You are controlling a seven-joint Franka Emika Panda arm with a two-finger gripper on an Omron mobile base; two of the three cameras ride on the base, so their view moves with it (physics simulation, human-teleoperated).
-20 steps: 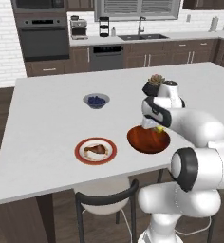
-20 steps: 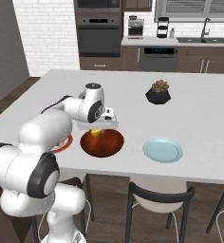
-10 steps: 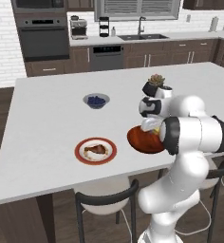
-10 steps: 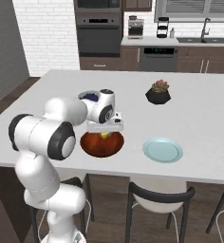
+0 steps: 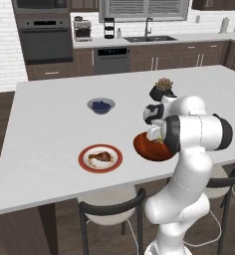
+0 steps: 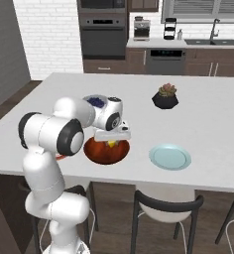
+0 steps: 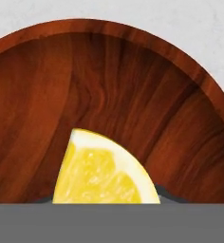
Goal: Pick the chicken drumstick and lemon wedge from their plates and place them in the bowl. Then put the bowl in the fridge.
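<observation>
Hand view shows our gripper [image 7: 107,201] has moved over the bowl [image 7: 133,95], jaws still grasping the lemon wedge [image 7: 104,175]; we judge releasing comes next.

No lettering, label, brand mark or number can be read anywhere. The wall oven [image 5: 45,37] behind the kitchen island [image 5: 50,124] has a dark control strip, but its marks are too blurred to make out. The coffee machine [image 5: 82,29] on the back counter beside that oven carries no legible sign either.
</observation>
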